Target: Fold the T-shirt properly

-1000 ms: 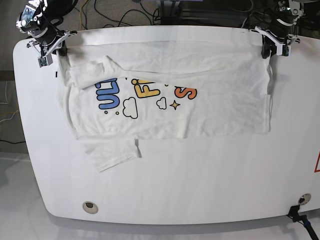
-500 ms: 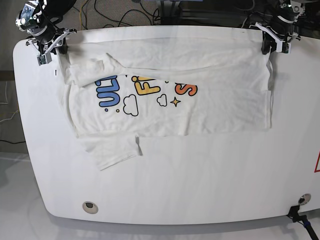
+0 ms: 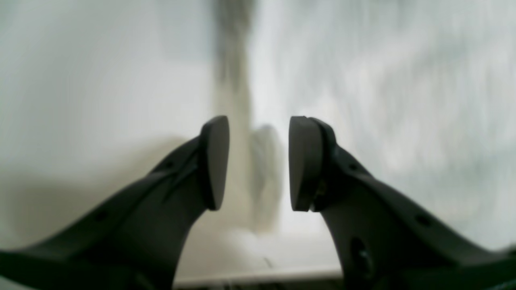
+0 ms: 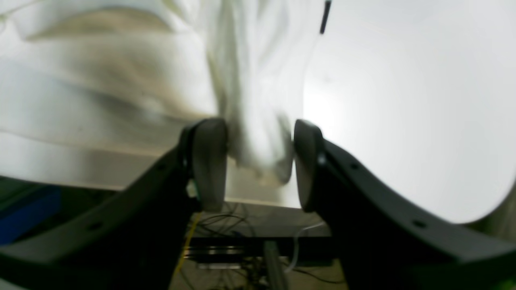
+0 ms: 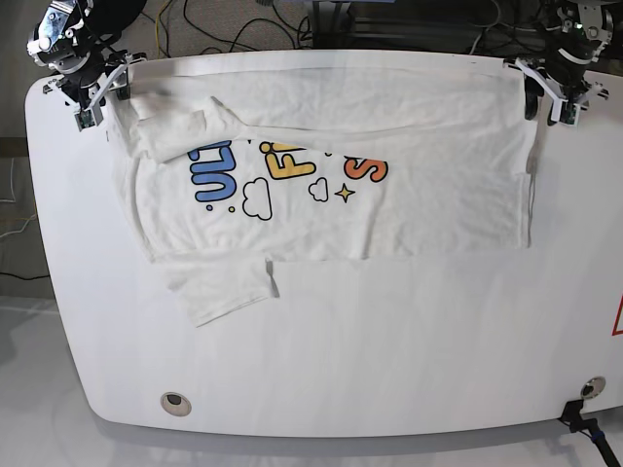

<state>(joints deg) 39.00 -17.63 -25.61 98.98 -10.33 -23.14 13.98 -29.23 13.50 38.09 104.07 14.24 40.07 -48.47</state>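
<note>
The white T-shirt [image 5: 389, 209], printed with blue, yellow and orange letters, lies flat across the far half of the table [image 5: 341, 370], with one sleeve folded over near the left. My right gripper [image 5: 90, 89] is at the shirt's far left corner. In the right wrist view this gripper [image 4: 260, 161] has its jaws apart, with a blurred bunch of cloth [image 4: 258, 121] between them. My left gripper [image 5: 557, 92] is at the far right corner. In the left wrist view it [image 3: 258, 161] is open astride the shirt's edge [image 3: 266, 173].
Cables [image 5: 224, 24] run behind the table's far edge. A round hole [image 5: 175, 402] sits near the front left. A black clamp [image 5: 579, 418] sits at the front right corner. A loose sleeve [image 5: 224, 287] sticks out below the shirt's front edge.
The shirt has slid toward the far edge of the table. Both arms moved up a little. The left gripper moved further right than the shirt's edge did.
</note>
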